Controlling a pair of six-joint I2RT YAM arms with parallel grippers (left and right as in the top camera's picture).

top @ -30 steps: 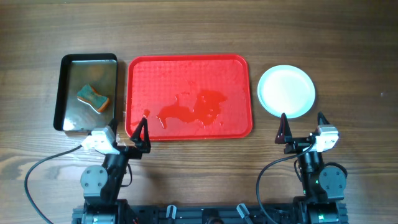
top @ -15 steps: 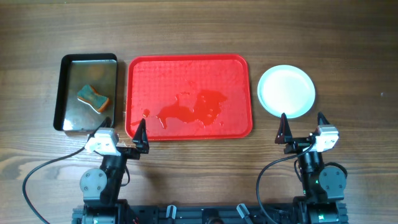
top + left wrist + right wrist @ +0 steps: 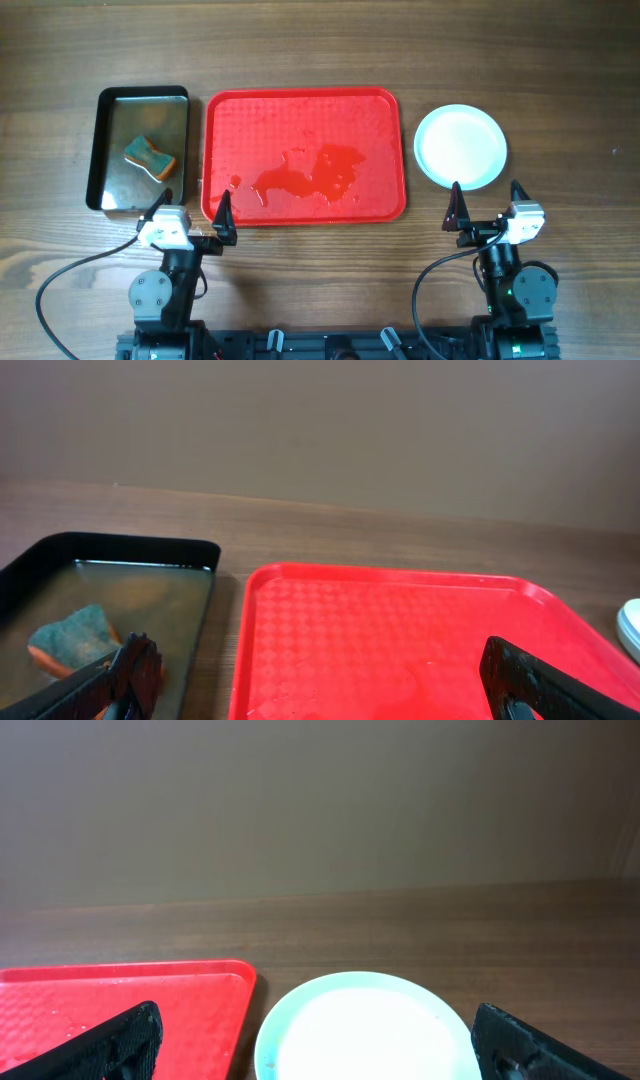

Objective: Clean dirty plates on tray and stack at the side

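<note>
The red tray (image 3: 305, 110) lies in the middle of the table with a wet puddle on it and no plates on it; it also shows in the left wrist view (image 3: 400, 620) and the right wrist view (image 3: 110, 1005). A white plate stack (image 3: 461, 146) sits on the wood to the tray's right, also seen in the right wrist view (image 3: 365, 1030). My left gripper (image 3: 192, 205) is open and empty at the tray's near left corner. My right gripper (image 3: 487, 200) is open and empty just in front of the plates.
A dark metal pan (image 3: 140, 148) of water stands left of the tray, holding a teal and orange sponge (image 3: 149, 157); the sponge shows in the left wrist view (image 3: 75, 640). Cables run from both arm bases at the near edge.
My left gripper has turned slightly, staying at the tray's near left corner. The right arm has not moved.
</note>
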